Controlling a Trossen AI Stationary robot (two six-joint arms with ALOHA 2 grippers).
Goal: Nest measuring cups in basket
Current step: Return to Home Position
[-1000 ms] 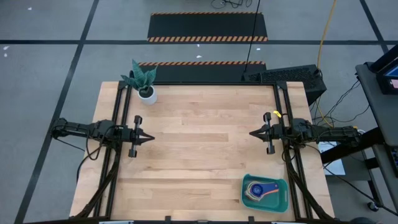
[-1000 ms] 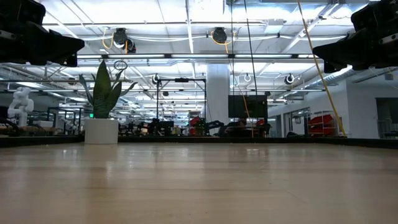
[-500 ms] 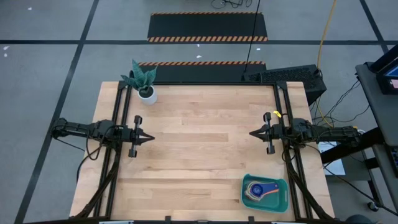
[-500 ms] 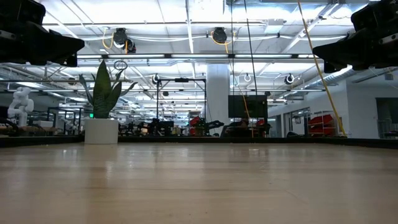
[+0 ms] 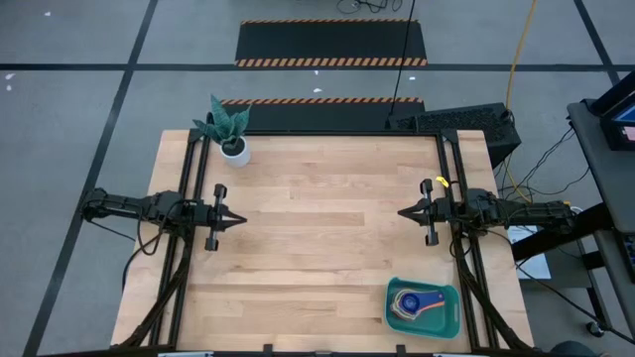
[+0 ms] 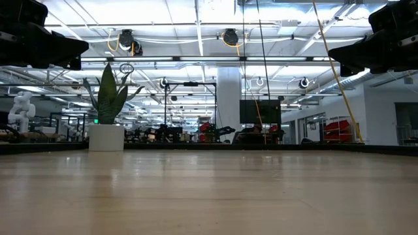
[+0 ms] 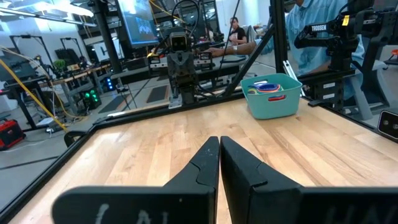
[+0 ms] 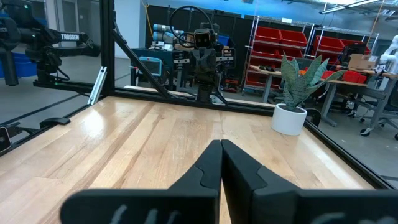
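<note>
The basket (image 5: 453,310) sits at the desk's (image 5: 317,248) front right corner, with the nested measuring cups (image 5: 410,301) inside it; the left gripper (image 5: 238,220) hangs clenched and empty by the left edge, midway along; the right gripper (image 5: 405,213), likewise clenched and empty, faces it from the right edge; a potted plant (image 5: 233,134) stands at the back left corner.

A snake plant (image 5: 223,121) in a white pot (image 5: 236,153) stands near one corner of a pale wooden table (image 5: 317,208). Past the table's edge on that side, a black floor mat (image 5: 330,44) edged with orange-and-black hazard stripes lies on the grey floor, and a yellow cable (image 5: 518,50) runs nearby. Red storage bins (image 8: 273,46) fill shelving in the workshop behind, and a person in a light blue shirt (image 7: 311,12) stands beside the table
</note>
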